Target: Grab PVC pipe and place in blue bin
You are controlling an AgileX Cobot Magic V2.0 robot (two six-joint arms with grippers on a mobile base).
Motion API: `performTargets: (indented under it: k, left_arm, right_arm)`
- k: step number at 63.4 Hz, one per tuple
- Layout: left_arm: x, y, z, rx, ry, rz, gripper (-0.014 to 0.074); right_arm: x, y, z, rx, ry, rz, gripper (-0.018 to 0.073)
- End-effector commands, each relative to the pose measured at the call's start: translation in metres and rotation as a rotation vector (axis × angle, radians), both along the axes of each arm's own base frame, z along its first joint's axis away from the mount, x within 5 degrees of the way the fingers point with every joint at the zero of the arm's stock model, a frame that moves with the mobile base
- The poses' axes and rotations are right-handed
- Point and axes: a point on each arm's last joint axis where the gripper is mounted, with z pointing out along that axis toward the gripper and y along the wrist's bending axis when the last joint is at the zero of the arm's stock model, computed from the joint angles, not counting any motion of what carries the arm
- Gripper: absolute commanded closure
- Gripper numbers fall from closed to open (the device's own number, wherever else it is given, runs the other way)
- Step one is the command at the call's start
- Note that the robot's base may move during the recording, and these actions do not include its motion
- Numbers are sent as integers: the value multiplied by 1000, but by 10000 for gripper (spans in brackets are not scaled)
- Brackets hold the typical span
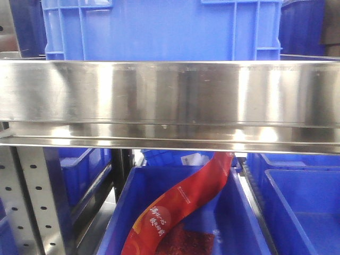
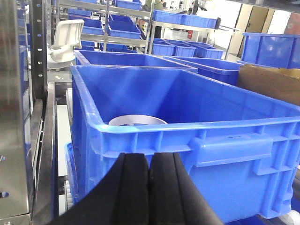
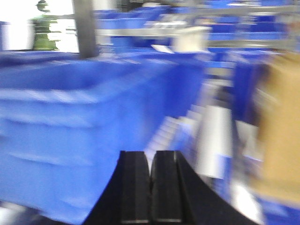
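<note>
In the left wrist view a large blue bin [image 2: 197, 127] stands right in front of my left gripper [image 2: 150, 161], whose black jaws are pressed together and empty, just below the bin's near rim. A thin white curved strip, the PVC pipe [image 2: 136, 120], shows inside the bin just over that rim; its ends are hidden. The right wrist view is motion-blurred. My right gripper [image 3: 151, 159] is shut and empty, facing a blue bin [image 3: 70, 122] at the left. The front view shows neither gripper nor the pipe.
A steel shelf rail [image 1: 170, 95] fills the front view, with a blue bin [image 1: 159, 26] above it. Below it is a blue bin [image 1: 133, 202] holding a red bag [image 1: 186, 204]. A steel upright [image 2: 18, 117] stands at the left and a cardboard box [image 2: 272, 82] at the right.
</note>
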Motion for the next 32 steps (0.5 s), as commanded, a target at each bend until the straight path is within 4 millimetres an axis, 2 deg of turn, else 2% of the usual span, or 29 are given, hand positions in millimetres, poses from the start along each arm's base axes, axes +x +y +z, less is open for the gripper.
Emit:
performTargets:
  k: [1,8,19,24,32]
  left_arm:
    - [-2,0,3,-14,-21,-1,708]
    - [-2,0,3,-14,-21,-1,708]
    - [-2,0,3,-14,-21,-1,708]
    - [-2,0,3,-14,-21,-1,708]
    - [-2,0,3,-13,-18,-2,708]
  right_arm:
    - [-13,-9,-19,-4,-41,-84,728]
    - [-30,-14,-50,-6,-43,-153,728]
    - [-49,-13,-93,-7,-82,-164,728]
    - [-54,-12,-106,-8,-103,-164,728]
    - [-54,-12,-108,-9,-87,-164,728]
